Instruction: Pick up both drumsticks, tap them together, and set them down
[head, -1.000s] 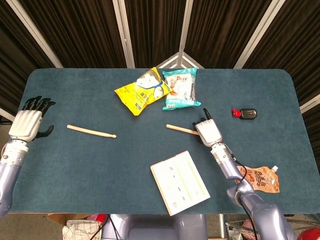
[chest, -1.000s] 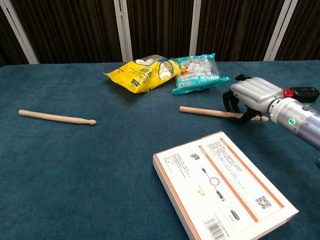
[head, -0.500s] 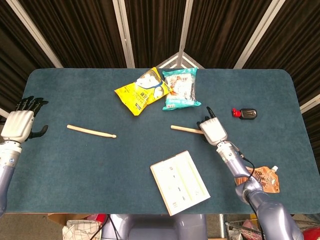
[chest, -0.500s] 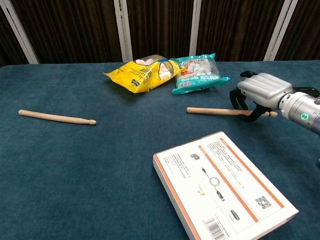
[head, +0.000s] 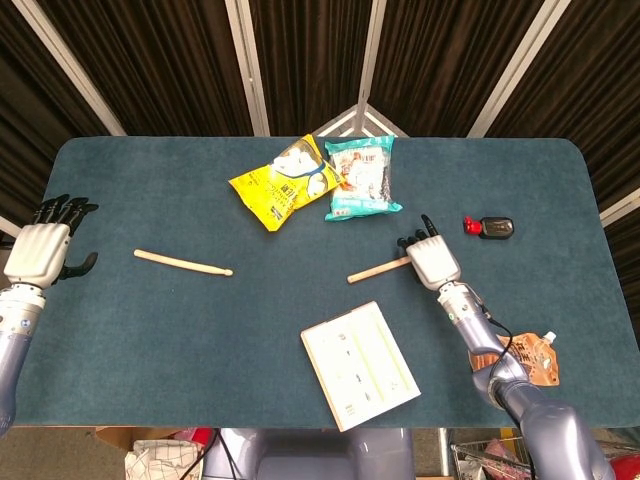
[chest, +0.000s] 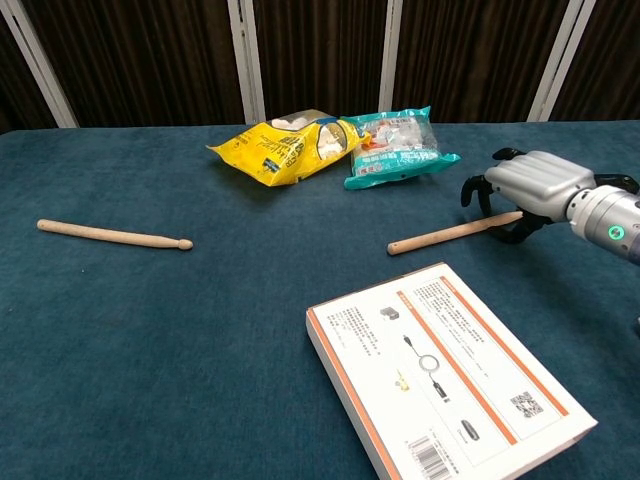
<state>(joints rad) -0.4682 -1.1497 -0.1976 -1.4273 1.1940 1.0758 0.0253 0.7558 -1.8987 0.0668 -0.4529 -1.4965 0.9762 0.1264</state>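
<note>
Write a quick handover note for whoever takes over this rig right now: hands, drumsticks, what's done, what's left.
Right hand: fingers curled over one end of the right drumstick; the stick lies angled on the table, its free end toward the white box. Whether the grip is firm cannot be told.
Left hand: holding nothing, fingers apart, at the table's left edge, apart from the left drumstick, which lies flat.
Done: nothing lifted, no tap yet.
Left: secure the right stick, grasp the left one, lift both, tap together, set down.
</note>
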